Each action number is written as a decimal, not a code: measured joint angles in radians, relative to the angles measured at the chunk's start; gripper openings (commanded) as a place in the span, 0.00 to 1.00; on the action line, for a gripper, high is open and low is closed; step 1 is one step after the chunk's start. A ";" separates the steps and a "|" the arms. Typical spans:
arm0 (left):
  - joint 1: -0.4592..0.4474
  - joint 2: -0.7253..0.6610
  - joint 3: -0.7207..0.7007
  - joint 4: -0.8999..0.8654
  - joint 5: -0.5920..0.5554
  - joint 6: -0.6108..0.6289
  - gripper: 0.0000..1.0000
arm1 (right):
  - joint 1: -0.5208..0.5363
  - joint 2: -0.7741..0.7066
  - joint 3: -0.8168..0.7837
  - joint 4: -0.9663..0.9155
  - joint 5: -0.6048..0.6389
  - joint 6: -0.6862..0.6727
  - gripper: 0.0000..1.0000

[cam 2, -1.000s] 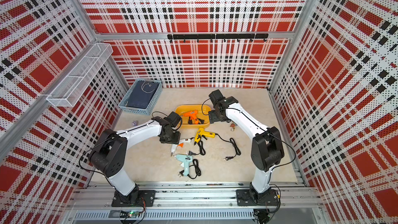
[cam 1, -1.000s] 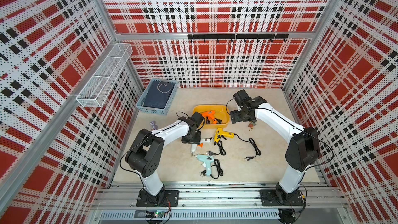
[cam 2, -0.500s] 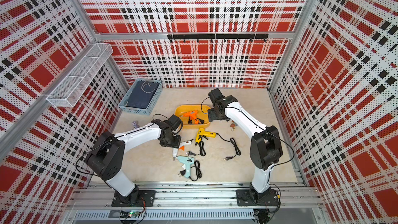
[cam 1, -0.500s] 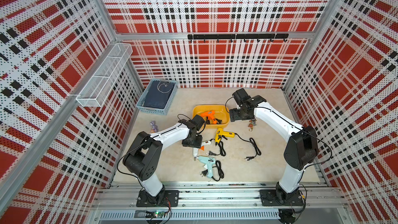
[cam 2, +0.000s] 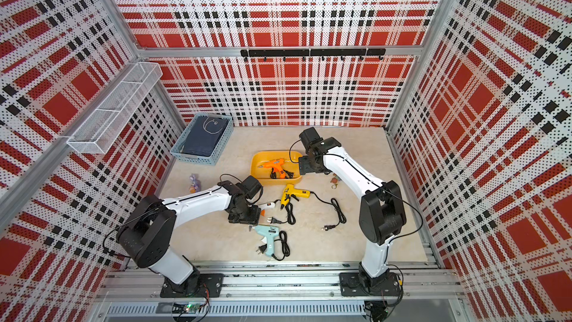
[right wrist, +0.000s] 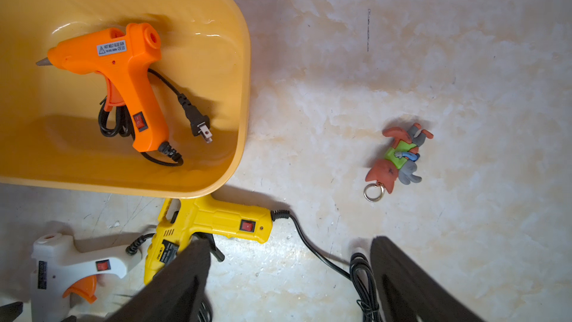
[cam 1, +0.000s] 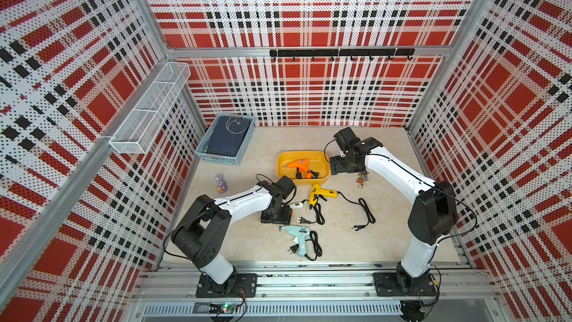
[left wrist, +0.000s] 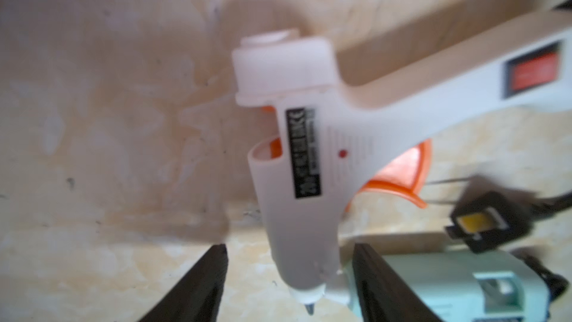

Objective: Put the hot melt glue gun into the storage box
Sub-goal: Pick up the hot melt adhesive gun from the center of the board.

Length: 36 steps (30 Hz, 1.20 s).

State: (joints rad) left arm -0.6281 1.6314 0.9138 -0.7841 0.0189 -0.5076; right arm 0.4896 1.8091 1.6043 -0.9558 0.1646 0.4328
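**Table**: pale stone-look top with plaid walls on three sides. The middle is crowded. The open floor is on my right half, toward the front.

**Storage box**: yellow tub, mid-table toward the back wall. An orange glue gun already lies inside with its cord bunched at the grip. There is bare tub floor around it.

**Right gripper**: hangs just beside the tub's corner with fingers spread wide and nothing between them. The yellow glue gun lies under it, butted up to the tub's near rim. I cannot tell whether the two touch.

**Left gripper**: low over the white glue gun, which lies on the table near the tub. My fingers are spread and straddle the barrel at the nozzle end without pinching. There is a clear gap on one side; the other finger is close to the barrel, and I cannot tell if it touches.

**Step in hand, as I judge it:** close on the white gun.
- The barrel tapers here, so I would take it further back, by the black label where the body is thick.
- Close slowly and keep the fingers square to the barrel.

**Edges and room:**
- The pale teal glue gun sits just beside my outer finger, so room there is tight.
- A black plug lies near the trigger.
- I should lift straight up before travelling. The cord will likely drag.
- The path to the tub crosses the yellow gun and the near rim, so I carry high and set down on bare floor.
- The fox keyring is well apart and no concern.
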 measured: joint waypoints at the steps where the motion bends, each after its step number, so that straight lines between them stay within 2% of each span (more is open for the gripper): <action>1: 0.002 0.006 -0.006 0.005 -0.002 -0.005 0.61 | 0.000 0.000 -0.003 0.000 -0.001 0.000 0.89; 7: 0.012 0.023 0.008 0.006 -0.013 -0.023 0.51 | 0.000 0.000 -0.010 0.002 -0.002 0.000 0.89; 14: 0.017 0.072 0.067 0.017 -0.033 -0.008 0.52 | 0.000 0.000 -0.010 0.003 -0.003 0.000 0.89; 17: 0.025 0.087 0.087 0.034 -0.039 0.006 0.49 | 0.000 0.000 -0.010 0.003 -0.003 -0.001 0.89; 19: 0.031 0.094 0.093 0.040 -0.040 0.016 0.43 | 0.000 0.000 -0.010 0.003 -0.003 -0.001 0.89; 24: 0.034 0.093 0.095 0.046 -0.049 0.044 0.16 | 0.000 0.000 -0.010 0.003 -0.003 -0.002 0.89; 27: 0.036 0.093 0.103 0.030 -0.061 0.054 0.05 | 0.000 0.001 -0.009 0.004 -0.003 -0.002 0.89; 31: 0.057 0.089 0.185 -0.078 -0.080 0.089 0.04 | 0.000 0.008 0.000 0.003 -0.003 -0.005 0.89; 36: 0.132 0.017 0.402 -0.196 -0.079 0.113 0.03 | 0.000 0.010 0.003 0.004 -0.003 -0.012 0.89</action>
State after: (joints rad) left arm -0.4957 1.6485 1.3163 -0.9802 -0.0597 -0.3946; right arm 0.4896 1.8187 1.6073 -0.9520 0.1612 0.4210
